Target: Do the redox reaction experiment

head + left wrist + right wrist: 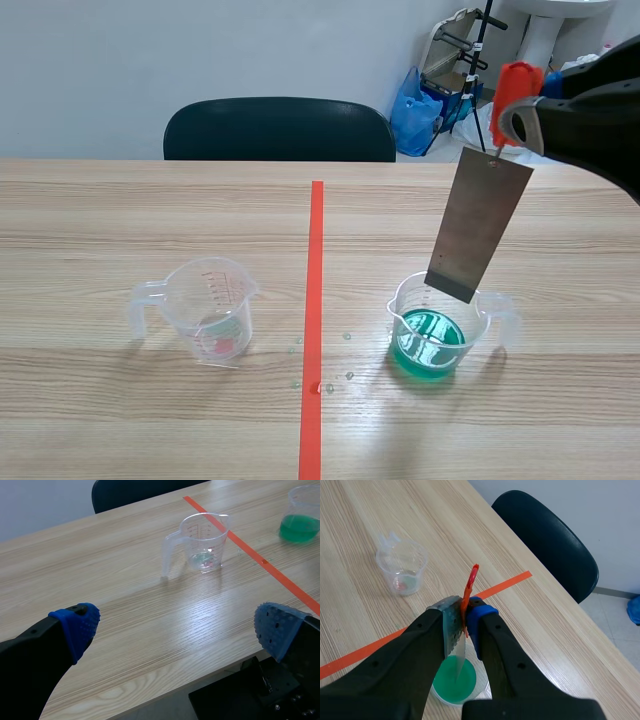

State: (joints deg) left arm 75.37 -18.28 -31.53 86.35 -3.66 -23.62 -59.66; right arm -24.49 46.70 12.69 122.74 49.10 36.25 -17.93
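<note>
Right wrist view: gripper (465, 622) hides plate (459, 657) top.

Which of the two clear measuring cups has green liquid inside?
The cup right of the tape line, just below the metal plate that the right gripper holds. The other cup is almost empty.

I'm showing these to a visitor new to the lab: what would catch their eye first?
The grey metal sheet hangs from a red clip pinched in the right pincer, over the measuring cup of green liquid right of the tape line. Left of the line stands a clear, nearly empty measuring cup, and the left pincer is open, short of it.
</note>
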